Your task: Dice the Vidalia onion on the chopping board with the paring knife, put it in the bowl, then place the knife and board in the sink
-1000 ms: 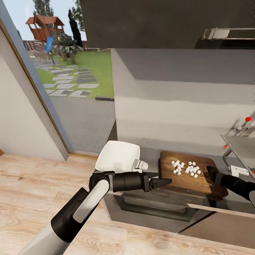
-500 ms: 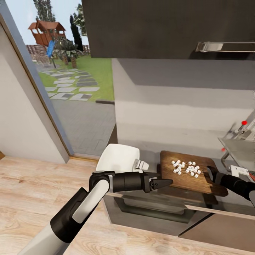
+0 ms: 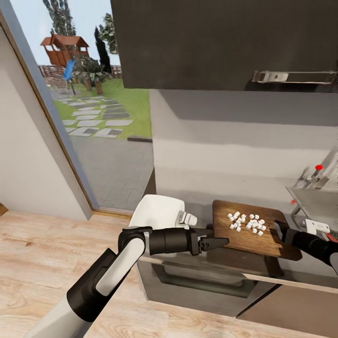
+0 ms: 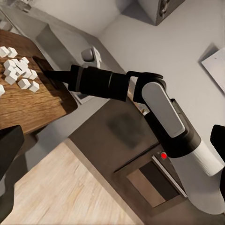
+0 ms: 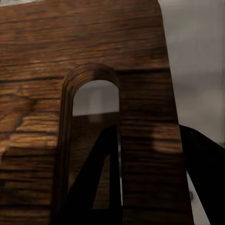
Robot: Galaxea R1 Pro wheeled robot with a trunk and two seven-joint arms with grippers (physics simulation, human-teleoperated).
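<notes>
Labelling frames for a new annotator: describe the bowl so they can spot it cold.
Start at the long grey brushed-metal countertop under the dark wall cabinet. At its end nearest the glass door sits the shallow glossy white squarish bowl, beside the brown wooden chopping board carrying small pale diced onion bits. It is the only white, hollow, rounded-corner dish there.

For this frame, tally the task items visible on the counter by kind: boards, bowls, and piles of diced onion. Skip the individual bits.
Chopping board: 1
White bowl: 1
Pile of diced onion, lying on the board: 1
Total: 3
</notes>
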